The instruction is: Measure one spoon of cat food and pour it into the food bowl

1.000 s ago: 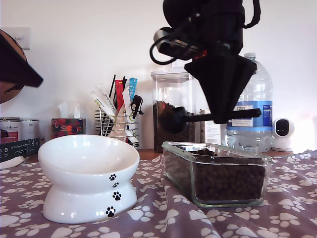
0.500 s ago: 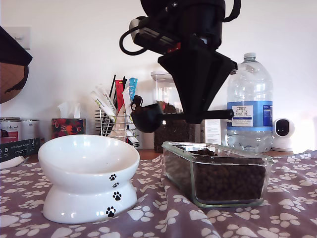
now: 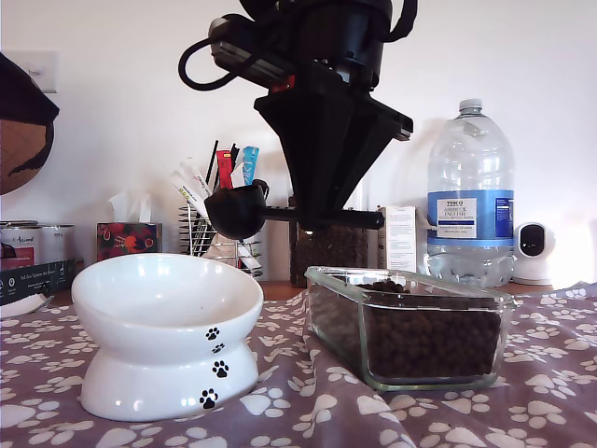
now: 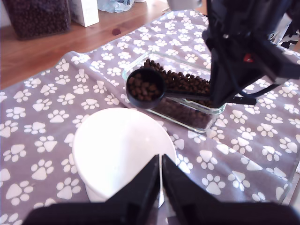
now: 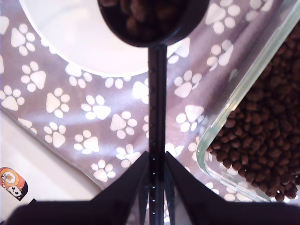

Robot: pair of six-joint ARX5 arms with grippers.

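A black spoon [image 3: 239,211] loaded with cat food [image 4: 143,86] is held level in the upper centre of the exterior view, its thin handle clamped in the closed jaws of my second gripper [image 3: 322,222]. The cup of the spoon is seen above the edge of the white food bowl [image 3: 166,329] nearest the glass dish, on the exterior view's right side of the bowl; in the second wrist view the cup overlaps the bowl's rim. The bowl, marked with black paw prints, is stood on a purple paw-print cloth [image 3: 298,401] covering the surface, at the lower left of the exterior view. Just beside it, to the exterior view's right, a clear glass dish [image 3: 408,326] heaped with more kibble is set. My first gripper [image 4: 161,187] is seen with its jaws nearly together over the bowl, with nothing held between them.
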